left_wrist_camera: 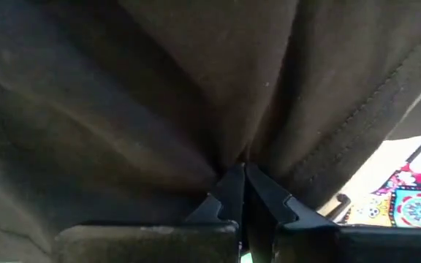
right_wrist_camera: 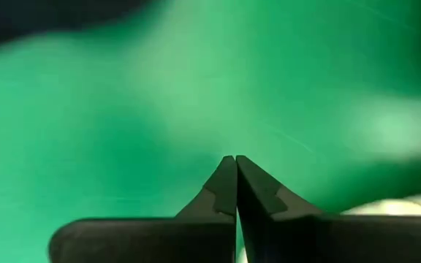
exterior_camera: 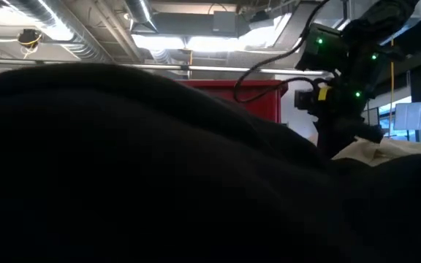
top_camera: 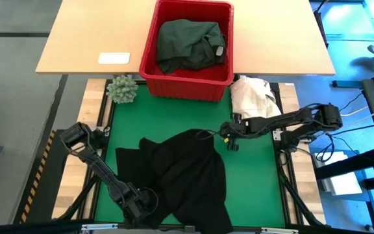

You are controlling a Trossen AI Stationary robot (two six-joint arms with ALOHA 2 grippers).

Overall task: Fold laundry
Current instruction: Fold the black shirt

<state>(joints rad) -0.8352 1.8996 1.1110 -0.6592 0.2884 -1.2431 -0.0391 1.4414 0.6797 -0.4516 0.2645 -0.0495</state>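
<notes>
A black garment lies crumpled and partly spread on the green mat, and in the low view it fills most of the picture. My left gripper is shut on the garment's near left part, by the table's near edge. My right gripper is shut and holds nothing. It hovers over bare mat just off the garment's far right edge. A dark green garment lies bunched in the red basket at the far side. My left gripper pinches a gathered fold of the black cloth between its two fingertips. Creases run out from the pinch, and a stitched hem passes close beside it. One layer or several, I cannot tell.
A cream-white cloth heap lies at the mat's far right corner, close behind my right arm. A spiky green ball sits at the far left corner. On the wooden table beyond lies a white card.
</notes>
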